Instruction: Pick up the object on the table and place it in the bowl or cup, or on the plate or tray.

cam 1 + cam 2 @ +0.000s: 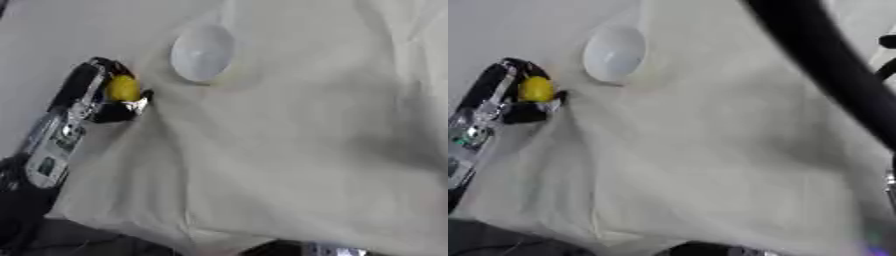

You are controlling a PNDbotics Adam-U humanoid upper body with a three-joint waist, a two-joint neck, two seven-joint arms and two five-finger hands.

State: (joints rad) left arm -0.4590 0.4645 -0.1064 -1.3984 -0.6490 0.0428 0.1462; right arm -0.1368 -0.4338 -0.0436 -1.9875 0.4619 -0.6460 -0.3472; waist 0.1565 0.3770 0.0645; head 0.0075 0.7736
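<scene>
Left hand (103, 95) grips yellow object (122, 88) (beside bowl (202, 54)).

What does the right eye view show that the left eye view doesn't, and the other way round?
Only the right eye view shows a thick black arm crossing its upper right; its fingers show at the right edge. The left eye view shows more of a silver part at its bottom edge. Both show the left hand curled round a small yellow object, a white bowl standing close beside it, and the pale cloth over the table.
</scene>
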